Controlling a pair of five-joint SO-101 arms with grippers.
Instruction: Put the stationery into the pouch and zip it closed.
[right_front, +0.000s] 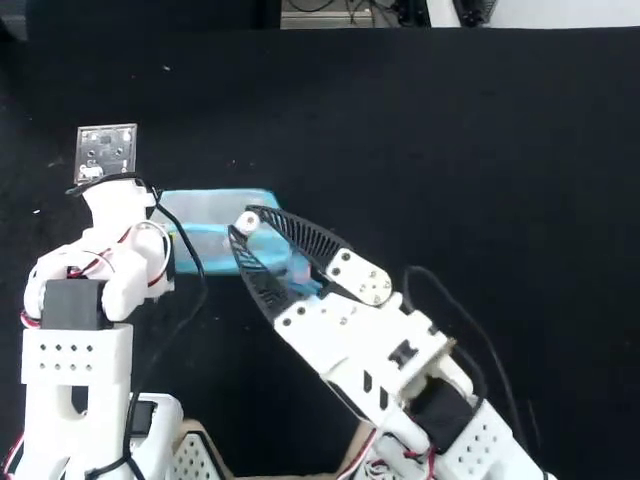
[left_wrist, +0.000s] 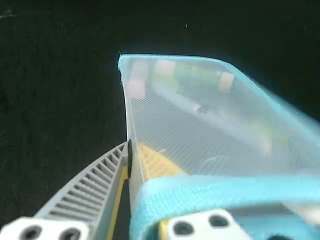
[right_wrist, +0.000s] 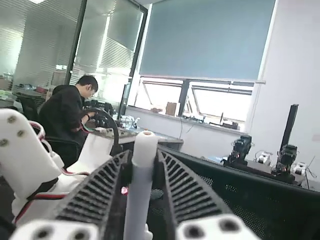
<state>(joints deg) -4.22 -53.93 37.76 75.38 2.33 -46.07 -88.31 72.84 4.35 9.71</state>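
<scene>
The left gripper holds the pouch above the black counter (right_front: 450, 150) at centre left of the high view. We read the pouch's long axis as running left to right across that frame. It is pale blue with a translucent mesh wall. In the left wrist view, blurred coloured shapes show through the mesh; we cannot tell what they are.

The left gripper (left_wrist: 134, 155) is clamped on the pouch's wall at its left end, one grey finger outside the wall. Close to it, at the bottom of the left wrist view, lies a blue band. We cannot tell whether the zip is open.

The right gripper (right_front: 243, 222) enters from the lower right of the high view. Its black fingers are closed on a white stick (right_wrist: 140, 190), which we take for an item of stationery. The stick stands up between the fingers in the right wrist view.

Governing relation: in the high view the right gripper's tips overlie the pouch's right half, and the rest of the pouch extends from them towards the left of the frame. The stick's height above the pouch cannot be read. We judge that the insertion must bring the stick to the mouth at whichever edge it lies.
</scene>
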